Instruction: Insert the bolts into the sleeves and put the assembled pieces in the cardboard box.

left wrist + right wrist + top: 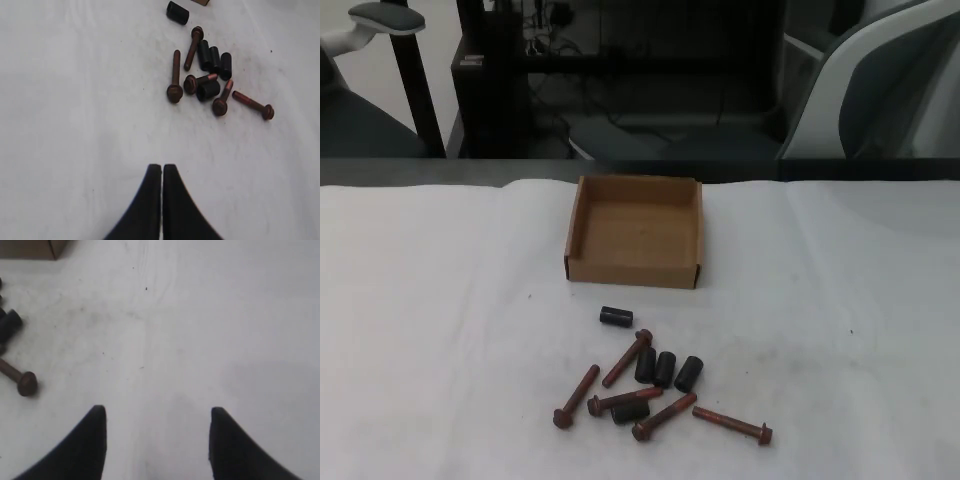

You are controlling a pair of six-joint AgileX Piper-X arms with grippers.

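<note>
**On the tabletop (440,330): bolts loose, nothing assembled**

Bolts (732,424) and sleeves (665,369) cluster near the box (582,215). Rigid, likely roll-prone; grasp a bolt mid-shank. Left gripper (161,170) pinched together, empty; right gripper (158,412) spread wide.

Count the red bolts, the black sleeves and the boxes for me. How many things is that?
Bolts: 5
Sleeves: 5
Cardboard box: 1
Total: 11
</note>
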